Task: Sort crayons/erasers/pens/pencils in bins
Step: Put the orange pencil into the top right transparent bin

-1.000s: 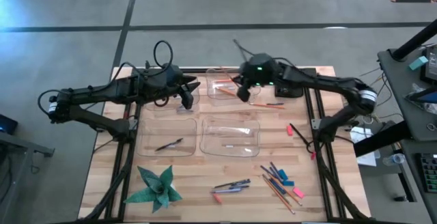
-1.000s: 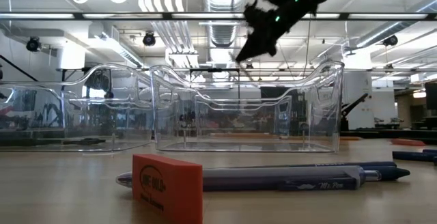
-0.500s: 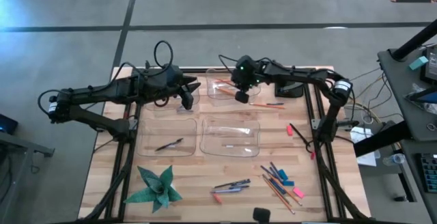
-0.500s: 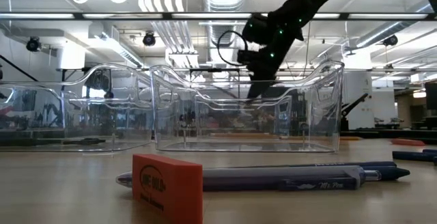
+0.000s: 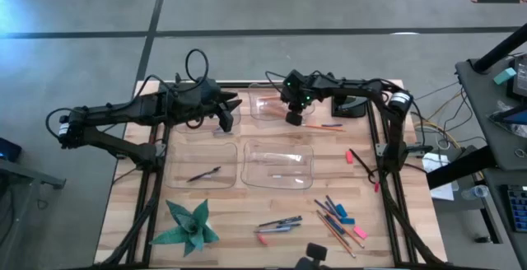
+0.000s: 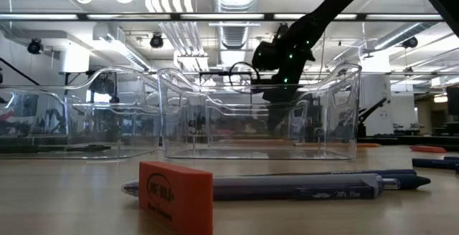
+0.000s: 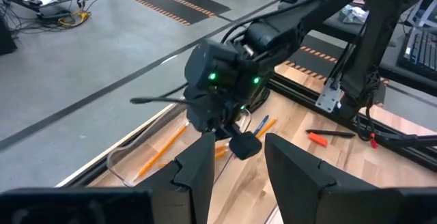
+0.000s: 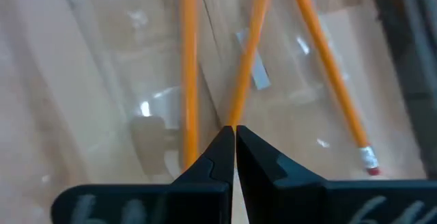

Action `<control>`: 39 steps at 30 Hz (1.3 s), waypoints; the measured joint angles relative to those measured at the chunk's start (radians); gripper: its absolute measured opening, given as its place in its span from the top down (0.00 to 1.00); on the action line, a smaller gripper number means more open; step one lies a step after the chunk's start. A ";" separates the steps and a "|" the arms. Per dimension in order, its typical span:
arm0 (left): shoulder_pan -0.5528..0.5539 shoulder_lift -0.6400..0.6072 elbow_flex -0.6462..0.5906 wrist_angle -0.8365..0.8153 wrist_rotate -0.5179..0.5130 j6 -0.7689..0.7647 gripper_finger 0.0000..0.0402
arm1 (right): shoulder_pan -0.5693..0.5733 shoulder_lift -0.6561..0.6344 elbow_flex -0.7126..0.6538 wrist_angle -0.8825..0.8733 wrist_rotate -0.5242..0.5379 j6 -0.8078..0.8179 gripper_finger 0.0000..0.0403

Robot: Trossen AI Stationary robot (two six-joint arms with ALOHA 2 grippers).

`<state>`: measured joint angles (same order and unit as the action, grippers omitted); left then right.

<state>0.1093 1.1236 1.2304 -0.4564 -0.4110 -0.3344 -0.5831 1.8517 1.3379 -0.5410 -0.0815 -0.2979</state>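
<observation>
My right gripper (image 5: 292, 118) is down in the far-right bin (image 5: 262, 115), shut and empty at an orange pencil (image 8: 254, 43). Two more orange pencils (image 8: 189, 67) lie on that bin's floor beside it. My left gripper (image 7: 235, 162) is open and holds nothing, hovering over the far-left bin (image 5: 206, 130). The near-left bin (image 5: 202, 165) contains one dark pen (image 5: 203, 174). Loose pens (image 5: 280, 223), pencils and blue crayons (image 5: 333, 216) and erasers (image 5: 358, 232) lie along the table's near edge. My right gripper holds nothing, its closed fingertips at the end of one orange pencil, coming from above and pointing down into the far-right bin. The pencil runs on ahead of the fingers, along them, over the bin's floor; its other end is out of view.
A green folded-paper star (image 5: 189, 227) sits at the near left corner. A pencil and a blue stick (image 5: 323, 126) lie just outside the far-right bin. A black pen (image 5: 362, 167) and a pink eraser (image 5: 349, 156) lie at the right. The near-right bin (image 5: 277, 165) stands mid-table.
My right gripper has come down from above the far-right bin into it, its arm folding back toward the table's far edge. The left arm has stayed still.
</observation>
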 joint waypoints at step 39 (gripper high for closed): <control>0.000 0.000 0.000 -0.002 -0.001 -0.001 0.71 | 0.000 -0.576 -0.282 -0.590 0.003 0.458 0.68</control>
<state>0.1093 1.1236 1.2304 -0.4583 -0.4123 -0.3355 -0.5831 1.2761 1.0560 -1.1314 -0.0780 0.1596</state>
